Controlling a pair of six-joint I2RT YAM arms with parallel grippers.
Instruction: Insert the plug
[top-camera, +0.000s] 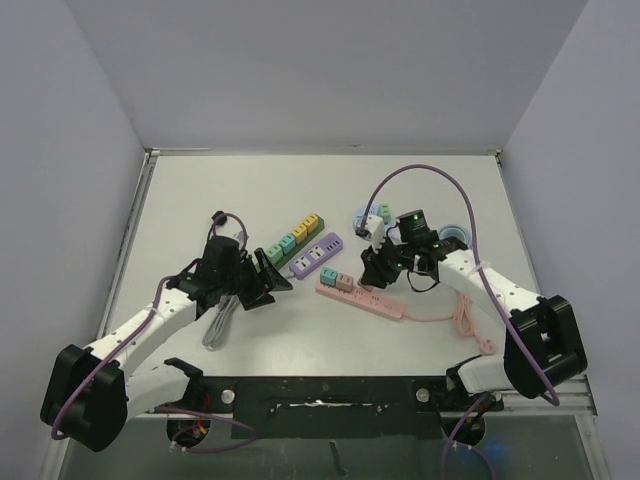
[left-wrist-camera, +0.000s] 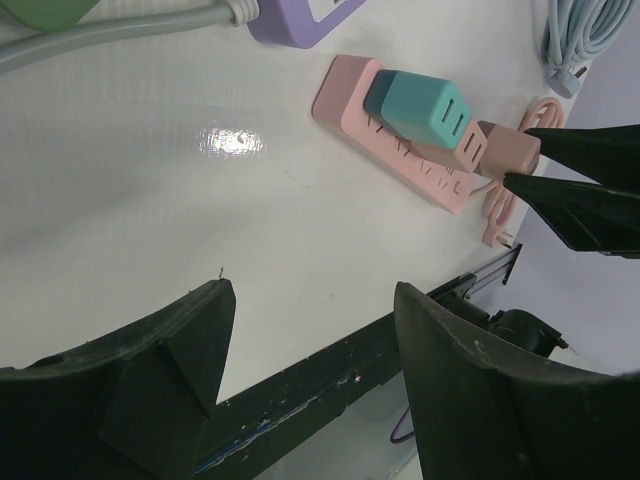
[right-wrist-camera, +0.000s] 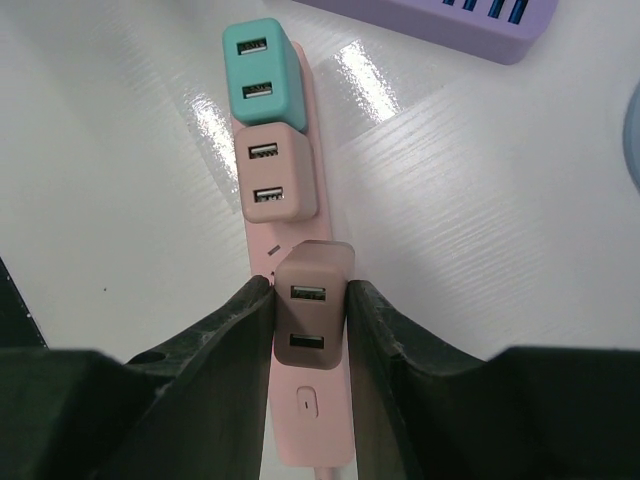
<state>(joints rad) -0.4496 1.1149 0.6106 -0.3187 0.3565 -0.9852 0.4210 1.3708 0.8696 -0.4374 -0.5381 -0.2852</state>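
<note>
Pink plastic forms the power strip (right-wrist-camera: 312, 435), and the brown USB plug (right-wrist-camera: 310, 318) is held above it, past a teal plug (right-wrist-camera: 262, 72) and a tan plug (right-wrist-camera: 277, 175), nearest the strip's button end. Its long axis runs along the strip, and its two ports face up, away from the strip. The right gripper (right-wrist-camera: 310, 290) is clamped on its long sides; the prongs are not yet home. The left gripper (left-wrist-camera: 312, 295) hovers well left of the strip, spread wide and holding nothing.
</note>
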